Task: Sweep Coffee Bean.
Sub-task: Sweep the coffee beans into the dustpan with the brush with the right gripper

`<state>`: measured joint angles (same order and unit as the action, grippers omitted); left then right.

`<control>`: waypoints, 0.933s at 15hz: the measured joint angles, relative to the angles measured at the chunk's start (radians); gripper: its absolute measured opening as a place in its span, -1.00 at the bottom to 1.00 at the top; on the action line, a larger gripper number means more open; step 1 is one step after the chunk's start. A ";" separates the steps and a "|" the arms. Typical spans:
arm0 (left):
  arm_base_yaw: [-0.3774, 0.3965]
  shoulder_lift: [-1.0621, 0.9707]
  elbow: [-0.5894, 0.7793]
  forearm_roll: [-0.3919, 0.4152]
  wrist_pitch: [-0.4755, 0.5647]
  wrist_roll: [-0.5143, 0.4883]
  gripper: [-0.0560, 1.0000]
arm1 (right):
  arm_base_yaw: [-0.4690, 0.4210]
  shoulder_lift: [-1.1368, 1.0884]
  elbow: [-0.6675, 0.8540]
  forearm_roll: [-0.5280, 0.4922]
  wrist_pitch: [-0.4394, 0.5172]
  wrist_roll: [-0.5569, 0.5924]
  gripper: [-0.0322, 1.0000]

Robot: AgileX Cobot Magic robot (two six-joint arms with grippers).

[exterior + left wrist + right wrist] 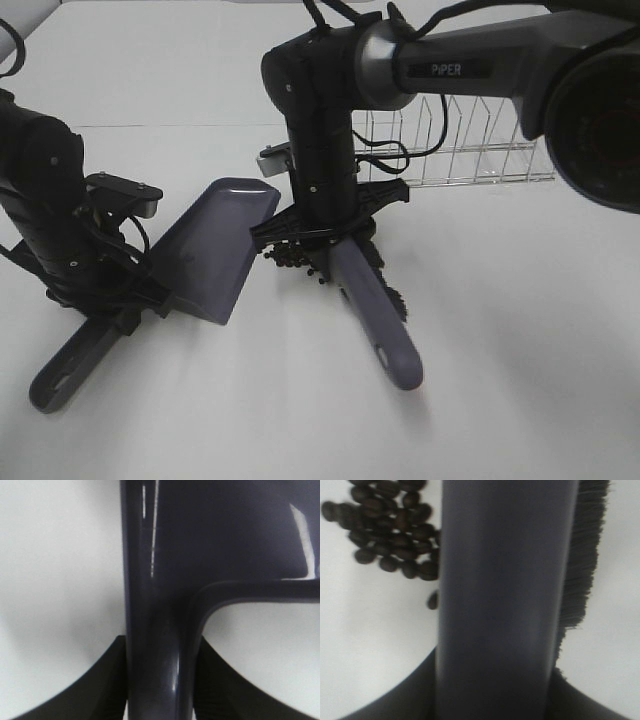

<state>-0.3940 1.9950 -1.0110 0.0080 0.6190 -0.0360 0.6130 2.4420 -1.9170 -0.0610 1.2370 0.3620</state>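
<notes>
gripping dustpan [215, 245] with left gripper [113, 308], brush [378, 315] with right gripper [330, 233], flanking the coffee bean [395, 535] heap between them.

A plain white tabletop [500, 400] is seen beneath everything. The coffee beans [395, 535] are heaped directly on it in one tight cluster (a single bean lies slightly apart), just beside the right fingers [395, 700], on the side toward the left fingers [90, 690]. A wire rack [470, 150] is stood on it beyond the right fingers, apart from the beans.
</notes>
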 joint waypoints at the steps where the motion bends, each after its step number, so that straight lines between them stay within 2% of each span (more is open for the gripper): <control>1: 0.000 0.000 0.000 0.000 0.000 0.000 -0.31 | 0.000 0.021 -0.038 0.061 0.002 0.006 -0.39; 4: 0.000 0.000 0.000 0.000 0.000 0.000 -0.31 | 0.000 0.064 -0.137 0.262 -0.078 0.040 -0.39; 7: 0.000 0.001 0.000 -0.001 0.002 -0.004 -0.31 | 0.000 0.073 -0.150 0.398 -0.190 0.046 -0.39; 14: 0.000 0.003 0.000 0.000 0.008 -0.008 -0.31 | 0.001 0.074 -0.243 0.428 -0.210 0.045 -0.40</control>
<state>-0.3940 1.9980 -1.0110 0.0080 0.6270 -0.0440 0.6140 2.5160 -2.1600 0.3670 1.0270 0.4070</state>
